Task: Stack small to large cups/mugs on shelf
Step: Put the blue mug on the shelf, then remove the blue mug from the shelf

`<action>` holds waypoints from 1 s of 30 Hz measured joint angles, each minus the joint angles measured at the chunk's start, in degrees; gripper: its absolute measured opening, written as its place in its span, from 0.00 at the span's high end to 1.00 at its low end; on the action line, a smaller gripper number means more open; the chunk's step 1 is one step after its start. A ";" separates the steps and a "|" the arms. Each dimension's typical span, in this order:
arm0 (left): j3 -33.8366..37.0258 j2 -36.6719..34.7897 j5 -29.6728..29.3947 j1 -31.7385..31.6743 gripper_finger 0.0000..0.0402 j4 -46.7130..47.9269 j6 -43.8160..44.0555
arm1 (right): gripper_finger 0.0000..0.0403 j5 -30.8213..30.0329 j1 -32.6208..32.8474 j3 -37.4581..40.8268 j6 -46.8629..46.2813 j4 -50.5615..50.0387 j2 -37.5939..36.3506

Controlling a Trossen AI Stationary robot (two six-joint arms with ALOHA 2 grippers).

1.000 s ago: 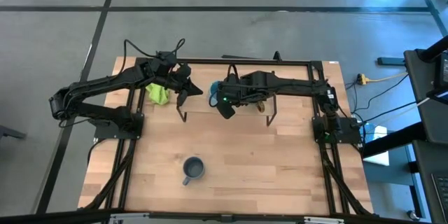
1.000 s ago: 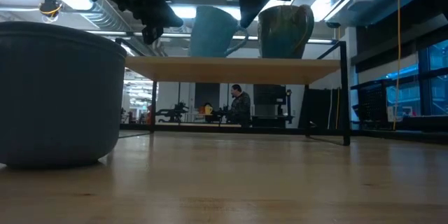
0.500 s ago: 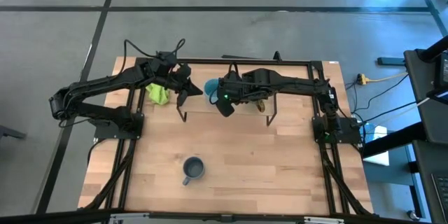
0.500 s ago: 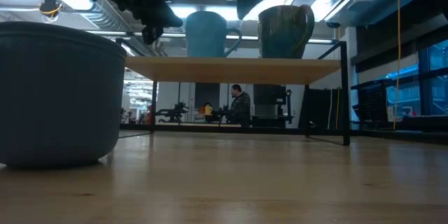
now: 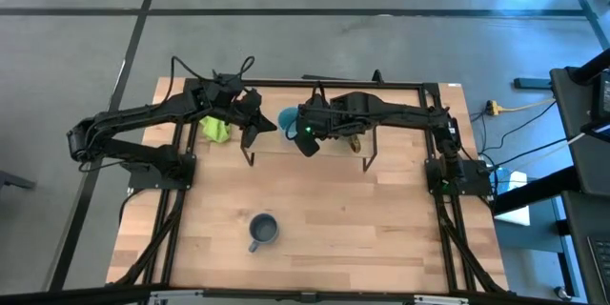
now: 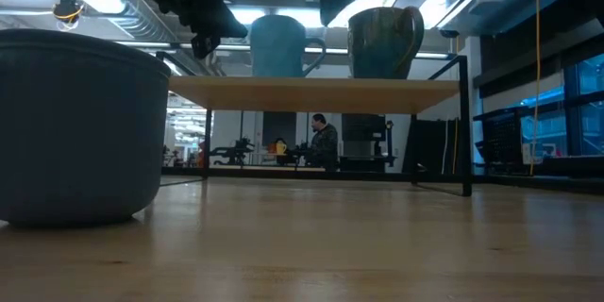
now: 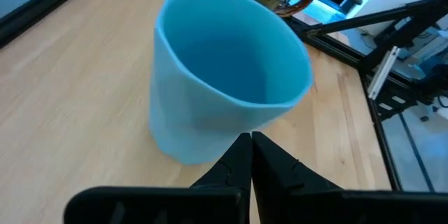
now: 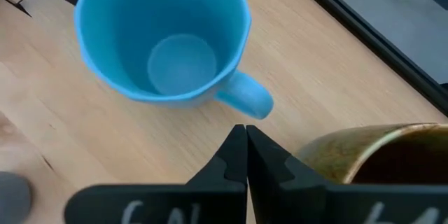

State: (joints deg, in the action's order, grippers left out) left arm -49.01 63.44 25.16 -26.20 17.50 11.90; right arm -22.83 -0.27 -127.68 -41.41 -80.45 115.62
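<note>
Both tools, L [image 7: 248,155] & R [image 8: 244,150], fingers together, poised by sky-blue mug [image 8: 164,38] on shelf [image 6: 311,93].

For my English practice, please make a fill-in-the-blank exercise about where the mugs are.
1. The sky-blue mug stands on the ____.
2. Beside it on the shelf stands the ____ mug.
3. The grey-blue mug is on the ____, not on the shelf.
4. Both grippers, left and right, are ____.

Missing words: shelf; brown; table; shut

— What do the arms look like?
— Both are matte black with jointed segments; black cables loop above the left arm [image 5: 143,119].
— Any markings?
— A small green light glows on the right arm [image 5: 381,114], and pale lettering marks its wrist.
</note>
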 joint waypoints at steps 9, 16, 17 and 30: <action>0.00 0.00 -1.16 -0.02 1.00 1.02 -1.49 | 0.98 -2.60 -0.03 -7.30 2.70 0.98 -0.77; 0.00 0.00 -2.10 -0.79 1.00 1.34 -1.55 | 0.99 1.36 -3.18 -7.04 2.49 0.36 -0.99; 0.00 0.00 -2.09 -0.99 1.00 1.12 -1.56 | 0.99 1.68 -3.52 -7.04 2.56 0.33 -0.86; 0.00 -0.15 1.43 -3.91 1.00 4.13 -5.26 | 0.95 4.90 -2.23 -7.02 4.00 3.11 -0.75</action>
State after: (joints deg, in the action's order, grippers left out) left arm -49.01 63.29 26.59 -30.11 21.63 6.65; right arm -17.93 -2.51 -134.69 -37.41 -77.34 114.87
